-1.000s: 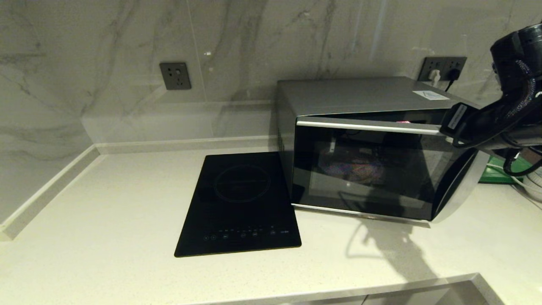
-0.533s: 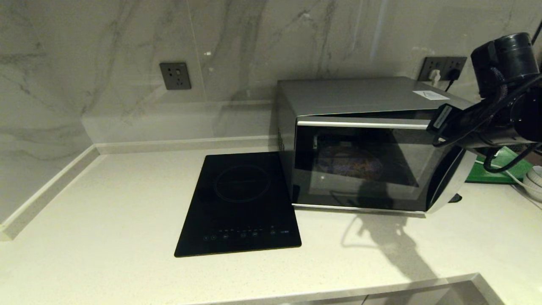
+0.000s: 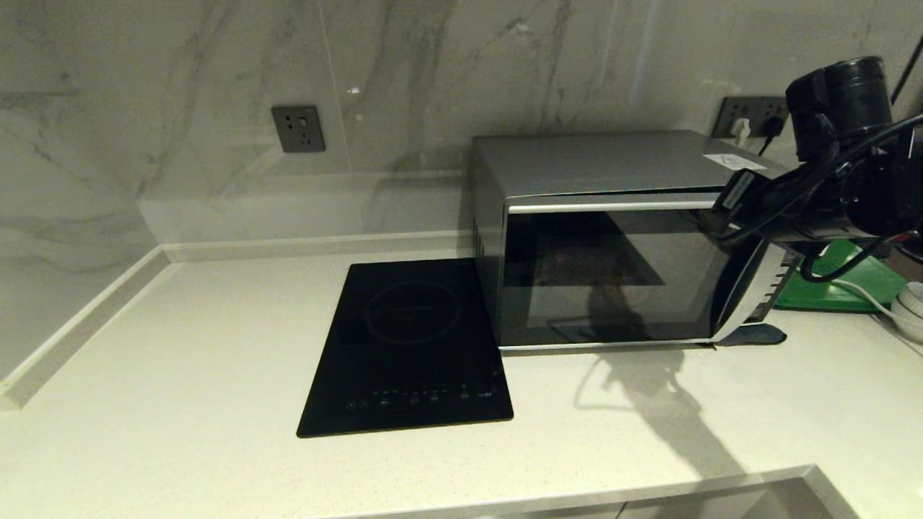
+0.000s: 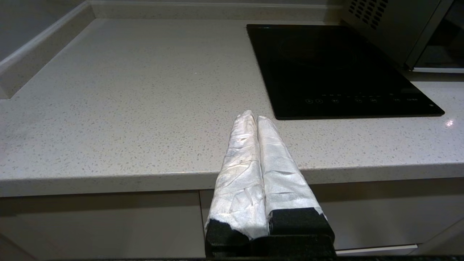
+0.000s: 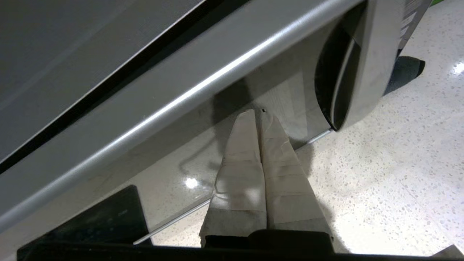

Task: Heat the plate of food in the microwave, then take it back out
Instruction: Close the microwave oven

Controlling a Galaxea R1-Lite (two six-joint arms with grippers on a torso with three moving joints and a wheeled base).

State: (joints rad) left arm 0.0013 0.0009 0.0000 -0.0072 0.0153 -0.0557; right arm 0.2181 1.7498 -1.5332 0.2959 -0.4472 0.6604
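A: State the position of the microwave [image 3: 613,238].

B: It stands at the rear right of the desk [image 3: 180,375], against the marble wall. Its dark glass door is nearly shut; a thin gap shows along the top above the silver handle strip [image 3: 613,206].

A: And the plate of food?

B: It cannot be made out through the dark glass.

A: Right end effector [image 5: 259,114]?

B: Its taped fingers are pressed together, empty, with the tips at the door glass just below the handle strip, near the door's right end.

A: Left end effector [image 4: 253,117]?

B: Parked at the front edge of the desk, fingers pressed together, holding nothing.

A: Other items?

B: A black induction cooktop [image 3: 411,346] lies just left of the microwave. A green tray [image 3: 844,285] sits behind the right arm at the right edge.
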